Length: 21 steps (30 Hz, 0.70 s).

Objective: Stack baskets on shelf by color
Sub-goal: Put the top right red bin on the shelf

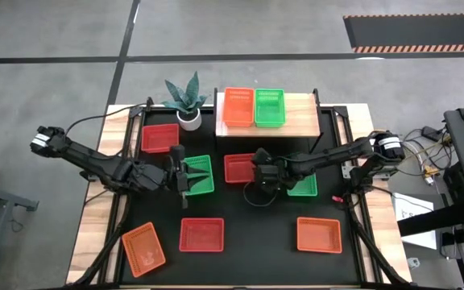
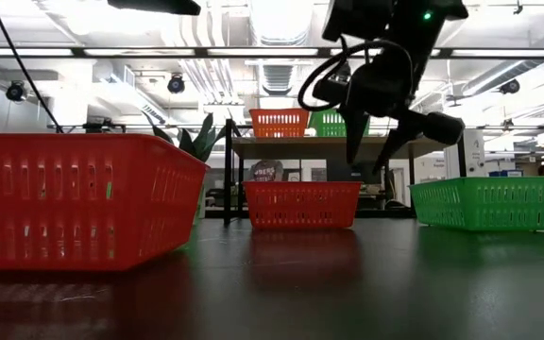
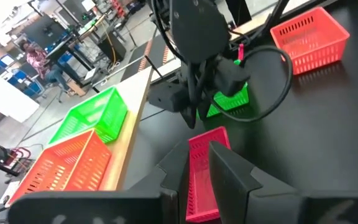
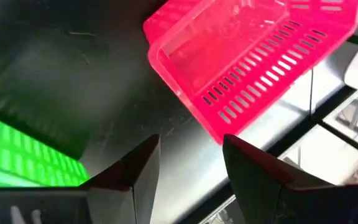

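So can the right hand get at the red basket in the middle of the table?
Probably yes: the right hand hangs open just beside that red basket, and nothing lies between them.

Honestly not much to read here. The only lettering I spot is on a dark sign under the shelf in the low view, and it's too small to make out. No labels on the baskets.

red basket cut off at frame edge, green basket partly hidden under right arm
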Motion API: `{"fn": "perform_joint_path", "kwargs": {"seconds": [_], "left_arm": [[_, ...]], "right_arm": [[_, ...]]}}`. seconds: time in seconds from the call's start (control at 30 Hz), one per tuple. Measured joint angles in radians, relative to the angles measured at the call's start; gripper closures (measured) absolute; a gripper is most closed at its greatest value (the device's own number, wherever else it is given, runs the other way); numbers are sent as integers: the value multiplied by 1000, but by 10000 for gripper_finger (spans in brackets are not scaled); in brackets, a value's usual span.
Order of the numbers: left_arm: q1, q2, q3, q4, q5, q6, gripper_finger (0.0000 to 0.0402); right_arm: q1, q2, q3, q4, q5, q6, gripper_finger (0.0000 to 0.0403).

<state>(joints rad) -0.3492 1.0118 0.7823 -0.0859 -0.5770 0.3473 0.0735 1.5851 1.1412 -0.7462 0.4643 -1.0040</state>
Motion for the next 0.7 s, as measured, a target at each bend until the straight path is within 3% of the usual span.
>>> {"fn": "perform_joint_path", "kwargs": {"seconds": [0.17,0.37,0.7], "left_arm": [[0,-6,-1,-1,0,0,357],[0,0,-1,0,0,0,357],[-1,0,-2,0,0,0,357]], "right_arm": [[-19,14,0,42,-10,-65,234],[-40,49,0,121,-140,-121,234],[-41,139,-1,152,-230,-139,256]]}}
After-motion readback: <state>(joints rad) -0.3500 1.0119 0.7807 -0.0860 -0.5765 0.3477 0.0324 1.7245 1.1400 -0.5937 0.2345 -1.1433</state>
